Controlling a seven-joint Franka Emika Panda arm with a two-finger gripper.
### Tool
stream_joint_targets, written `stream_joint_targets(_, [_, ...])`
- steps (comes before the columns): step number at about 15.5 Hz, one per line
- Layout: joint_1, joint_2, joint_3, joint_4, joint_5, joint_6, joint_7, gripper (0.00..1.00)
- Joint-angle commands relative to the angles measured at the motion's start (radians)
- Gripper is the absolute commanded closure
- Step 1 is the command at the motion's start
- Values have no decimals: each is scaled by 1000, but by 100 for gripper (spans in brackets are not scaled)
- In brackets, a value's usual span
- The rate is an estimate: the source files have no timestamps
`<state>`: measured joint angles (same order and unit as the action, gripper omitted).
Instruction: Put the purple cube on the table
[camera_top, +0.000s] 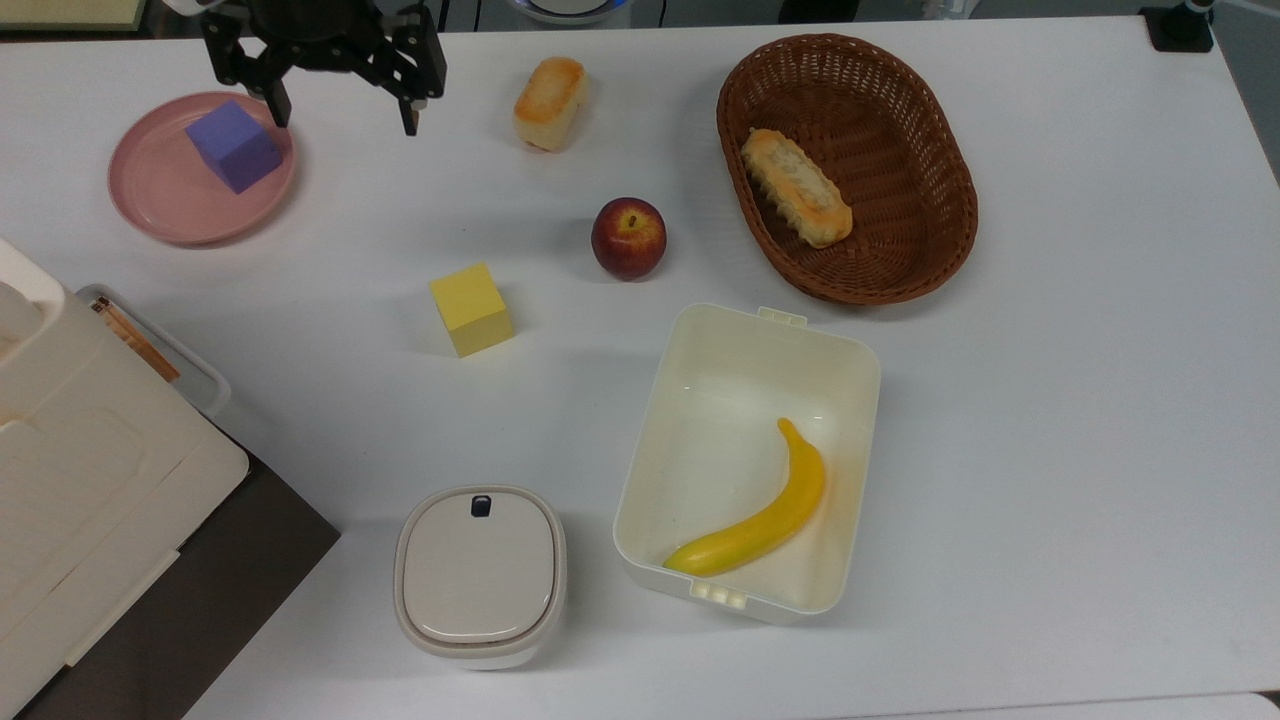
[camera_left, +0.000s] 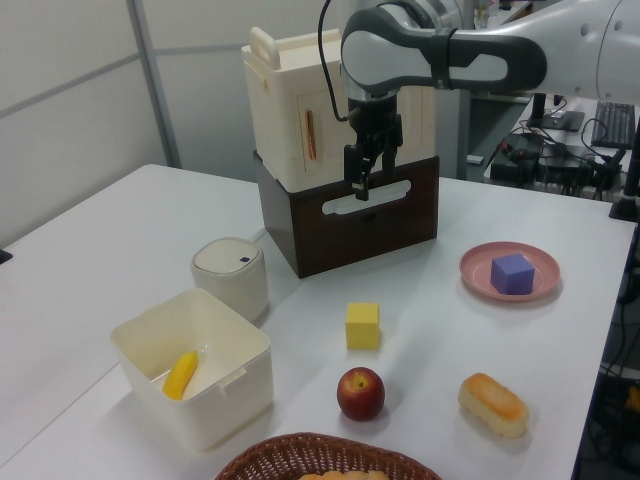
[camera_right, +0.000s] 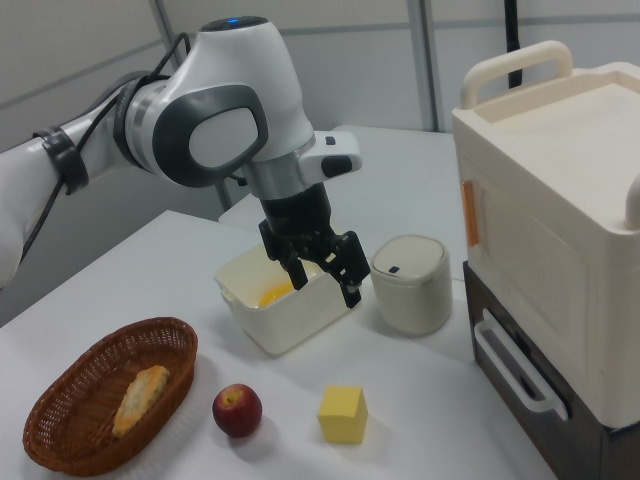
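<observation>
The gripper (camera_top: 343, 112) hangs with its fingers (camera_right: 351, 293) spread wide and empty, above the white table (camera_top: 1050, 400). The purple cube (camera_top: 234, 146) sits on the pink plate (camera_top: 150, 195), just beside it in the top view. No readable writing anywhere; grey partition walls behind.

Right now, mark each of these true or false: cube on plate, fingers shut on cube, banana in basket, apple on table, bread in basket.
1. The purple cube sits on the pink plate. True.
2. The fingers grip the cube. False: the gripper is open, empty, raised.
3. The banana lies in the basket. False: it lies in the white bin.
4. The apple rests on the table. True.
5. A bread roll lies in the basket. True.
</observation>
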<state>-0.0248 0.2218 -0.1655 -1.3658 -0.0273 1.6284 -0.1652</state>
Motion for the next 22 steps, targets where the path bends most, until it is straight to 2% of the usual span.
stream_joint_targets(1, [-1,-35,-6,-32,17,-7,4,0])
stream_joint_targets(15, [-7,-33,-5,-35,17,-27,-7,0])
stream_joint_targets(17, [-17,-33,-9,-30,10,-65,-52,0])
stream_joint_targets(20, [-70,-32,-8,-38,3,-114,-157,0])
stream_joint_targets(22, [-113,-27,-8,-67,3,-145,-283,0])
